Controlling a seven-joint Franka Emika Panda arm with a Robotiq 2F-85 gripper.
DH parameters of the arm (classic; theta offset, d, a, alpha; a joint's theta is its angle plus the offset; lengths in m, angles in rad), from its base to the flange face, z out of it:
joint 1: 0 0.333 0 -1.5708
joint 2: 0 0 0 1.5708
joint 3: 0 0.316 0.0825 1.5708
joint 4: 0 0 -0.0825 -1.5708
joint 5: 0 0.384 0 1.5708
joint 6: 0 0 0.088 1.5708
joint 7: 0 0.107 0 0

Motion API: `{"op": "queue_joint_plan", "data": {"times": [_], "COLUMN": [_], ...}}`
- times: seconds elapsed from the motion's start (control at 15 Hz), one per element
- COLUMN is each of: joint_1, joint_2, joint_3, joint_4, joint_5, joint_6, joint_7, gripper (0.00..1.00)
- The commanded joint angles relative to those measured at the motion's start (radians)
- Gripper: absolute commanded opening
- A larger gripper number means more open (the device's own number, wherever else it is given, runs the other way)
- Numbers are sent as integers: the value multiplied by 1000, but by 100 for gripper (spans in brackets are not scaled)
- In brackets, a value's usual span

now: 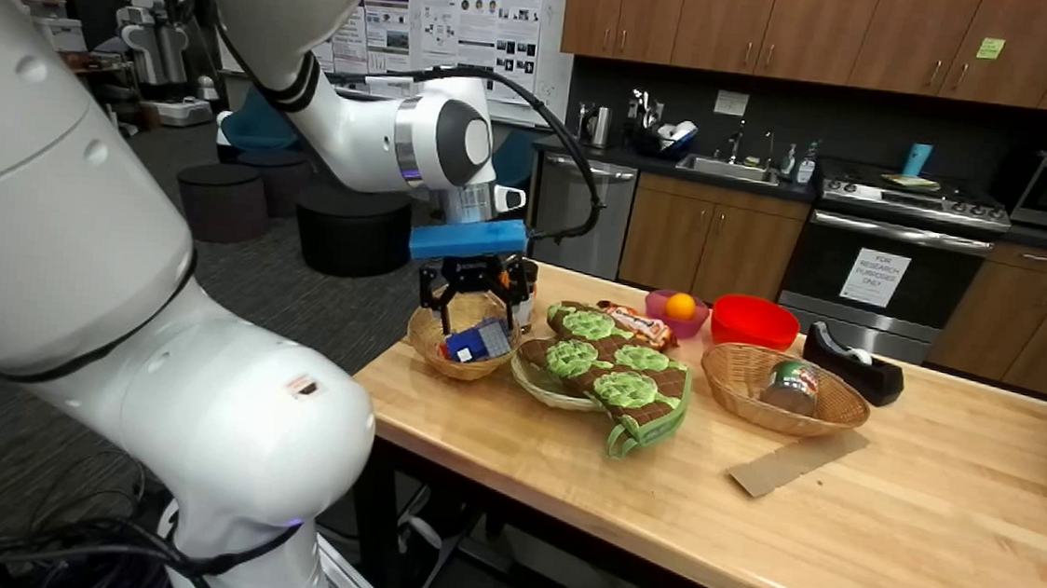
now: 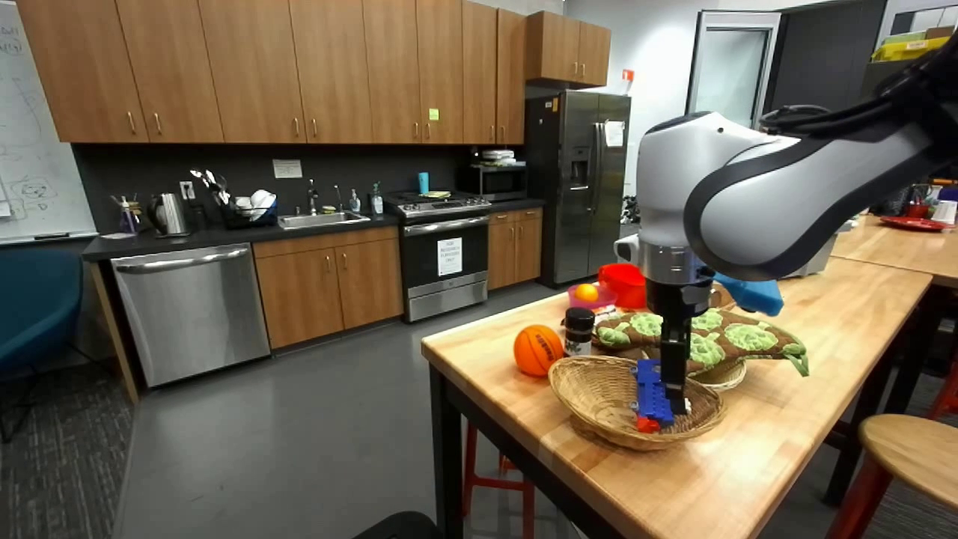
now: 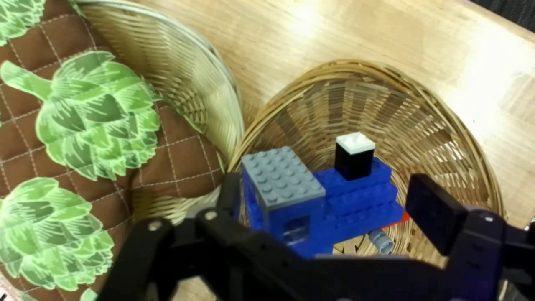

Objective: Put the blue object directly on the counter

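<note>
The blue object lies under the spread hand, its long axis roughly along the opening. Gripping crosswise would need turning.

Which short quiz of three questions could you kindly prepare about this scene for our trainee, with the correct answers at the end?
1. Multiple choice: where is the blue brick toy?
a) in the red bowl
b) in a wicker basket
c) under the quilted mitt
2. True or false: in the wrist view, the end effector has its two fingers apart, with the toy between them.
3. Fill the gap: on the counter, an orange ____ rests beside the black-lidded jar.

Key: 1: b; 2: true; 3: ball.
</note>
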Motion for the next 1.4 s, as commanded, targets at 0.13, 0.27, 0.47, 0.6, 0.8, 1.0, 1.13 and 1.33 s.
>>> {"op": "queue_joint_plan", "data": {"times": [0.13,0.27,0.47,0.6,0.8,1.0,1.13,1.33], "joint_1": [-11,-15,-21,-27,-28,-23,-14,-11], "joint_2": [-18,-2,13,19,36,56,75,100], "joint_3": [13,9,3,3,7,12,15,32], "joint_4": [13,17,17,16,21,27,36,54], "joint_5": [-26,-34,-38,-42,-42,-41,-34,-60], "joint_6": [-24,-20,-13,-10,-10,-20,-41,-81], "joint_7": [-7,-10,-13,-9,-9,-14,-34,-45], "gripper": [100,100,100,100,100,100,100,100]}}
